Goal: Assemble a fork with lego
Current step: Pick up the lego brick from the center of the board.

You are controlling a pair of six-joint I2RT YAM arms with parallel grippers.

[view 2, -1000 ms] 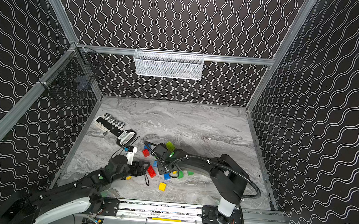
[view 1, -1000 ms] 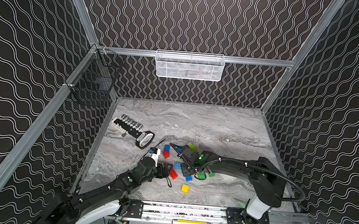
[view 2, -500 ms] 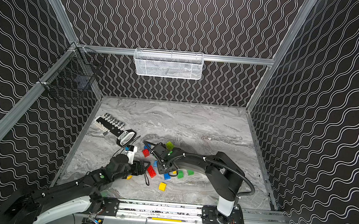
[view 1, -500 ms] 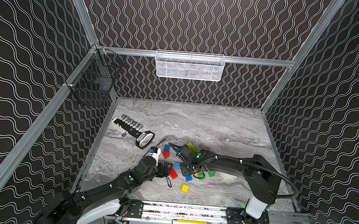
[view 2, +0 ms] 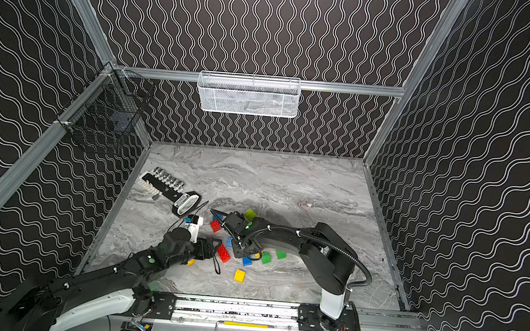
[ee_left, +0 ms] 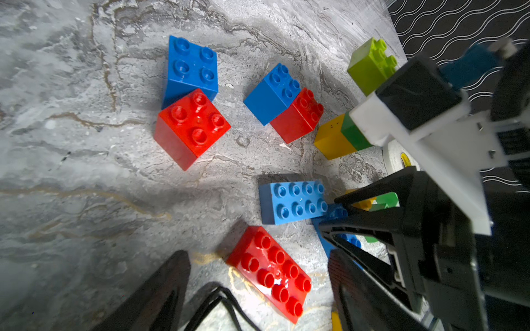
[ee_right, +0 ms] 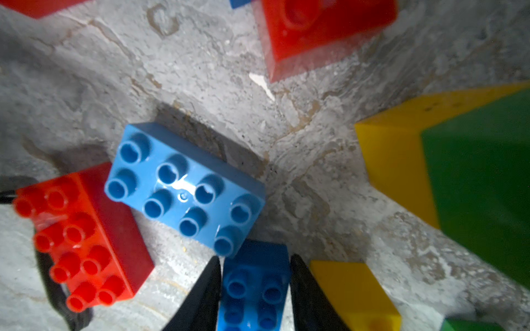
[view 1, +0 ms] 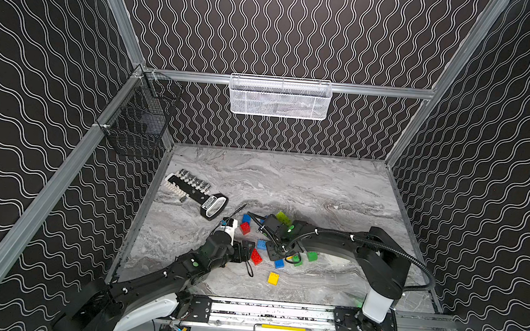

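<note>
At the right wrist frame's bottom centre, the right gripper (ee_right: 255,259) straddles a dark blue brick (ee_right: 253,292). The left gripper (ee_left: 258,258) gapes, a red oblong brick (ee_left: 271,272) between its fingers (ee_left: 160,292).

The left arm (view 1: 167,275) and right arm (view 1: 332,242) are matte black jointed links on white base housings (view 1: 375,307) at 7 and 5 o'clock of the worktop (view 1: 288,181), each bearing a small green light (view 1: 195,264), the right one trailing a ribbed black hose (view 1: 423,270) with white ties, while the left claw (ee_left: 256,253) and right claw (ee_right: 255,258) have black tapering fingers.
</note>
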